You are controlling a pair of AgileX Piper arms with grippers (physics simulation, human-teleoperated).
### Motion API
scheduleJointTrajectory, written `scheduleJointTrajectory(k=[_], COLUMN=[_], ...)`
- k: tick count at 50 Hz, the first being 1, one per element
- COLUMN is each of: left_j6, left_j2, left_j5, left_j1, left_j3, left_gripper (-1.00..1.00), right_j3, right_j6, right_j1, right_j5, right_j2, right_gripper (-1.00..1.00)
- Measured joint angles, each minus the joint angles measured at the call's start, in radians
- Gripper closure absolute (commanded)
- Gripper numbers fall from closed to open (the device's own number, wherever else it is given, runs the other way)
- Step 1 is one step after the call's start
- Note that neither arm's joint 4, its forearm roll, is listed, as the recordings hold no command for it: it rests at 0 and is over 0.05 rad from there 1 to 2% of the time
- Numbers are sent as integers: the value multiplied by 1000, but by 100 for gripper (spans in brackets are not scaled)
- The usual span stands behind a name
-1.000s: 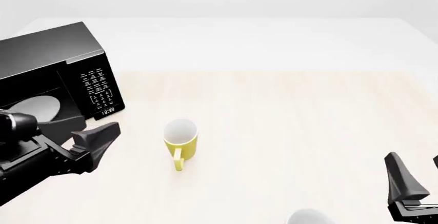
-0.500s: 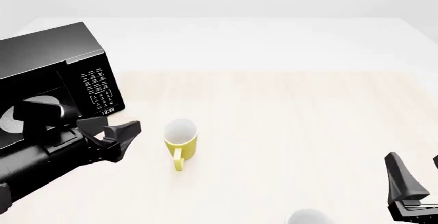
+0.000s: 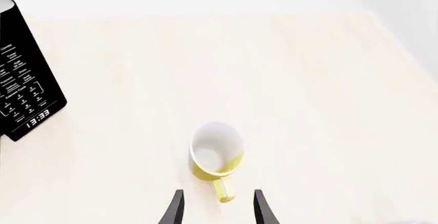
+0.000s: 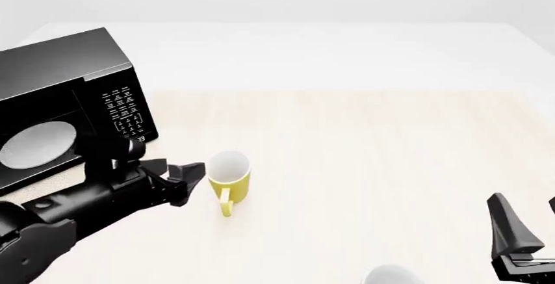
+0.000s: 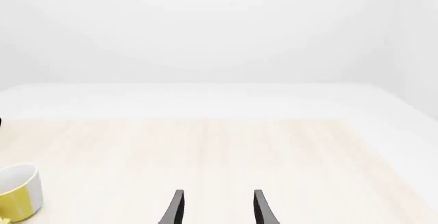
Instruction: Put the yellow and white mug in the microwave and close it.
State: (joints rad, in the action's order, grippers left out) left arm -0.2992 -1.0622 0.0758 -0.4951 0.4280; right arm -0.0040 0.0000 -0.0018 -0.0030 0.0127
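Left wrist view: small yellow mug with white inside and loop handle (image 3: 216, 158) stands upright on the pale wood desk (image 3: 308, 90), handle toward the camera, just ahead of the left claw (image 3: 217, 208). Its two black fingertips are parted, nothing between them. Black boxy microwave (image 3: 24, 93) with button panel and clock sits off to one side, apart from the mug.

Front view: left claw (image 4: 192, 177) is just beside the mug (image 4: 229, 177), not touching; microwave (image 4: 69, 102) stands open, white turntable plate (image 4: 36, 143) showing. Right claw (image 4: 520, 238) idles low at the near right, empty (how wide it gapes is clearer in its wrist view). To grasp well, I'd judge: straddle the rim or wall squarely, avoid nudging the handle, close only once centred.

Right wrist view: right claw (image 5: 217, 208) fingertips parted, holding nothing; mug (image 5: 17, 192) at the edge.

Versus half a second ago, the left claw has advanced toward the mug; mug and right claw unchanged.
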Motion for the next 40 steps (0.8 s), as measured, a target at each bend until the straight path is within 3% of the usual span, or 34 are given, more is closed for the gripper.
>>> scheduleJointTrajectory(k=[40], left_j6=[-72], left_j2=[-283], left_j5=[204], left_j1=[-14], left_j3=[-12], left_gripper=[-100], right_j3=[0], right_j6=[0], right_j1=[0], right_j5=[0], right_j2=[0], right_gripper=[-100])
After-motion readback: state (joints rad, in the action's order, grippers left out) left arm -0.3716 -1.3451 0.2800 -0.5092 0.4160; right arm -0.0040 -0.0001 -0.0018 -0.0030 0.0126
